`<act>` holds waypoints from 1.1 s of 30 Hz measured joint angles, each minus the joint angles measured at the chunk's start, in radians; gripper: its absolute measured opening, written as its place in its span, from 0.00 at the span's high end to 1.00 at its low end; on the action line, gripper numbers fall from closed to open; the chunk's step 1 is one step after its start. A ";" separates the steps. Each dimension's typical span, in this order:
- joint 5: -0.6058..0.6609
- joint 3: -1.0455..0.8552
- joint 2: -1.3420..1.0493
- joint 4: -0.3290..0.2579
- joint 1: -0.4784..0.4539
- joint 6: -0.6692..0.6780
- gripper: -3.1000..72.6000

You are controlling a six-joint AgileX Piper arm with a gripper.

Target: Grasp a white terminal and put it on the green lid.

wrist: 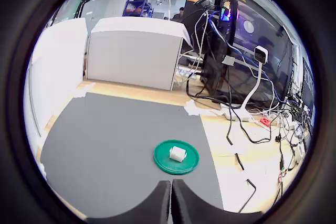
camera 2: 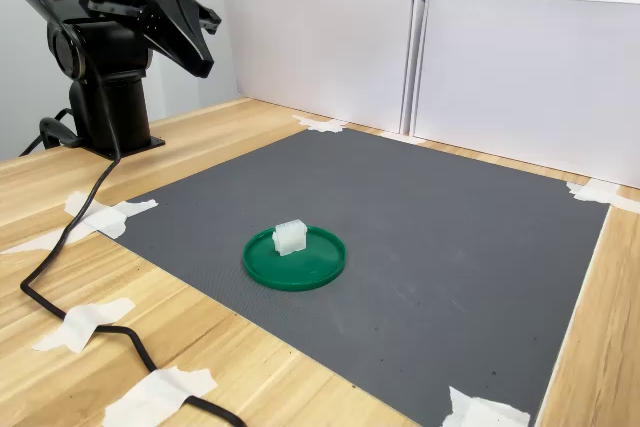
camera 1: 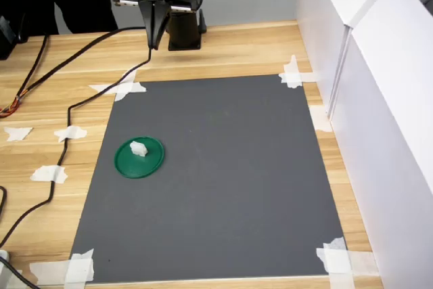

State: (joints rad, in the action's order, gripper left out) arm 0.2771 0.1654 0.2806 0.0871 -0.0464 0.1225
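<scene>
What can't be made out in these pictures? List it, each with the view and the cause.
- Underside of the white terminal: hidden in all views, it sits on the green lid.
- Terminal's fine shape: too small in the first exterior view.
- Arm above the gripper: cut off by the top edge in both exterior views.

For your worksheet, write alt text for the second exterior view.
A white terminal sits on a green lid on a dark grey mat. The black arm's gripper hangs shut, far off at the second exterior view's upper left.
</scene>
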 joint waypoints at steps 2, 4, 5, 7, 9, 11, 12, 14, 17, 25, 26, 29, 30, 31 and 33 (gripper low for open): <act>-0.010 -0.025 -0.052 0.002 0.000 -0.024 0.98; -0.025 -0.041 -0.097 0.008 0.000 -0.047 0.98; -0.030 -0.045 -0.114 0.012 0.000 -0.059 0.98; -0.034 -0.053 -0.141 0.025 0.000 -0.087 0.98; -0.032 -0.058 -0.169 0.039 0.000 -0.123 0.98; -0.032 -0.059 -0.195 0.056 0.000 -0.154 0.98; -0.032 -0.059 -0.208 0.061 0.000 -0.162 0.98; -0.032 -0.059 -0.228 0.063 0.001 -0.171 0.98; -0.032 -0.059 -0.243 0.066 0.004 -0.178 0.98; -0.045 -0.088 -0.246 0.102 0.006 -0.179 0.98; -0.048 -0.088 -0.246 0.105 0.006 -0.181 0.98; -0.059 -0.088 -0.246 0.108 0.006 -0.181 0.98; -0.059 -0.088 -0.246 0.109 0.006 -0.182 0.98; -0.059 -0.088 -0.246 0.109 0.006 -0.184 0.98; -0.059 -0.088 -0.246 0.110 0.006 -0.185 0.98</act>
State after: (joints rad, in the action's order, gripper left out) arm 0.2178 0.0776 0.0342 0.1969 -0.0408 -0.0629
